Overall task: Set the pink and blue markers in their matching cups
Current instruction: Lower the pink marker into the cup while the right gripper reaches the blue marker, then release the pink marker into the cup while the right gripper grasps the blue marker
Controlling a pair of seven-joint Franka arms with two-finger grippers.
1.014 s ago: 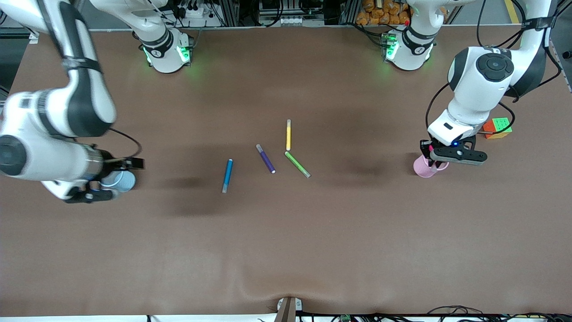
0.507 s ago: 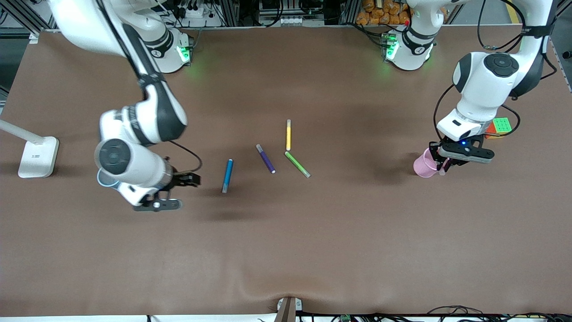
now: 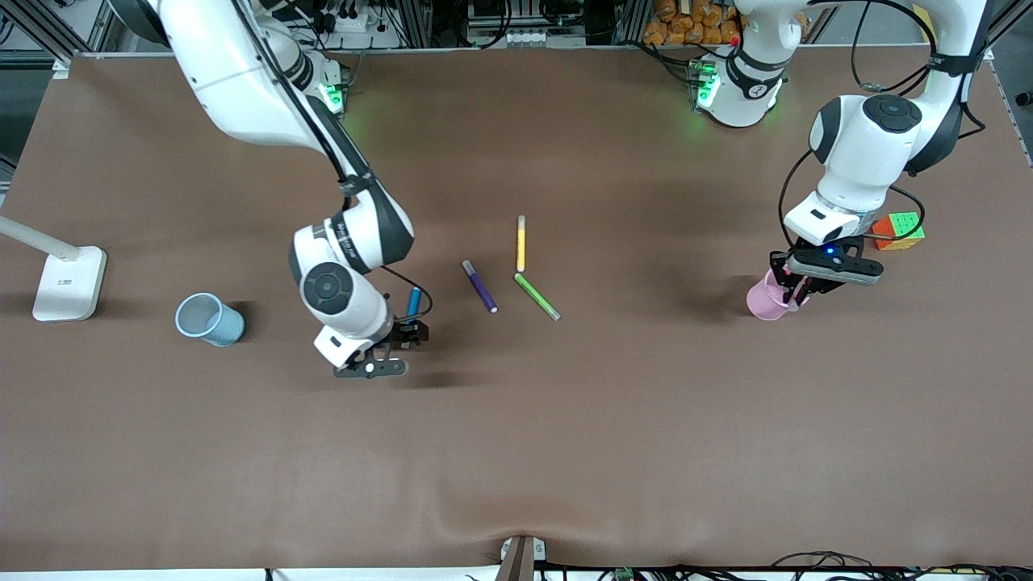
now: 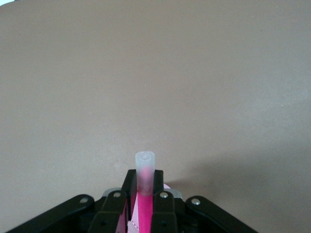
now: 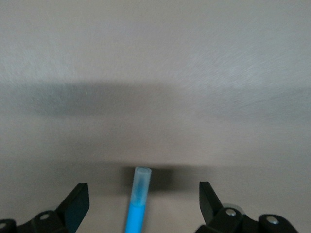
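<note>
The blue marker (image 3: 413, 302) lies on the table, its near end hidden under my right gripper (image 3: 403, 335). In the right wrist view the marker (image 5: 136, 206) lies between the wide-open fingers (image 5: 77, 203), which do not touch it. The pale blue cup (image 3: 210, 319) stands empty-looking toward the right arm's end. My left gripper (image 3: 795, 284) is shut on the pink marker (image 4: 145, 204), holding it upright over the pale pink cup (image 3: 765, 301). The marker's pale tip sticks up between the fingers, and a bit of the cup (image 4: 166, 186) shows below.
A purple marker (image 3: 479, 286), a yellow marker (image 3: 520, 243) and a green marker (image 3: 537, 296) lie mid-table beside the blue one. A Rubik's cube (image 3: 898, 230) sits near the pink cup. A white lamp base (image 3: 69, 282) stands beside the blue cup.
My right arm swung from the blue cup to over the blue marker, uncovering the cup. My left gripper stayed at the pink cup with the pink marker, shifting only slightly.
</note>
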